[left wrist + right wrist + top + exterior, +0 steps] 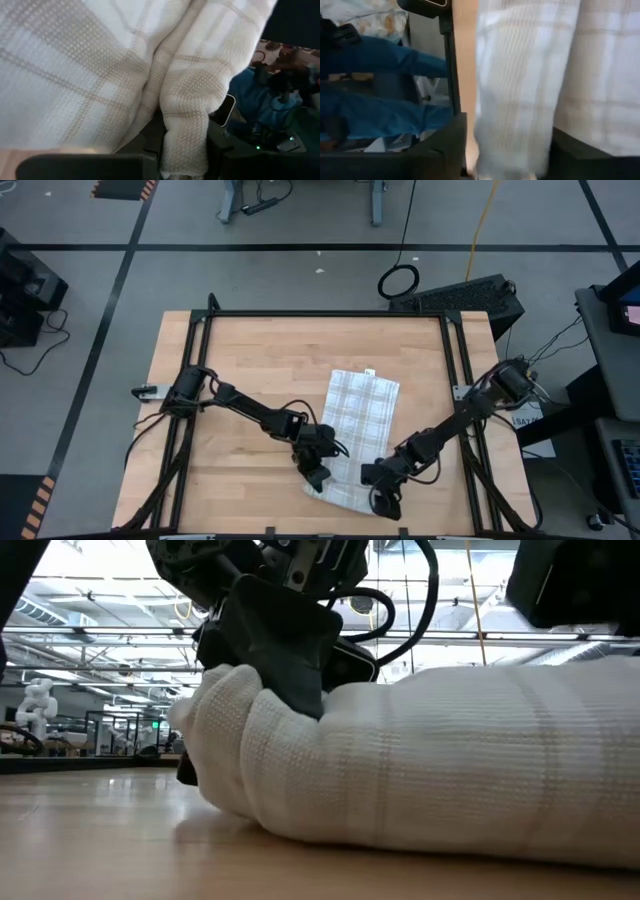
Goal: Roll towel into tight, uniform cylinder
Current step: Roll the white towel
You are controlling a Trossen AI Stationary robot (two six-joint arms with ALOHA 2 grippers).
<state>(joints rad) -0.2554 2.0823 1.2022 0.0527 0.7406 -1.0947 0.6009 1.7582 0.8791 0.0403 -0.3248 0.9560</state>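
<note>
The white checked towel (362, 415) lies on the wooden table, its far part flat with a small tag at the far edge. Its near end is rolled into a thick roll (420, 760) that rests on the tabletop. My left gripper (318, 477) is at the roll's left end, shut on bunched cloth (185, 167). My right gripper (383, 502) is at the roll's right end. Its fingers stand open on either side of the cloth (510, 165), with a strip of bare table between one finger and the towel. My left gripper pinches a bunched fold of the towel (186, 135) between its two fingers, at the left end of the roll. Its fingers (285, 650) slant down from above and the left and dent the roll's top. The roll rests on the table. Of my right gripper I cannot tell whether a finger touches the cloth.
Black frame rails (200, 360) run along the table's left, right and far sides. Bare wood (250, 370) lies to the left of the towel and beyond it. The table's near edge (330, 532) is close behind both grippers.
</note>
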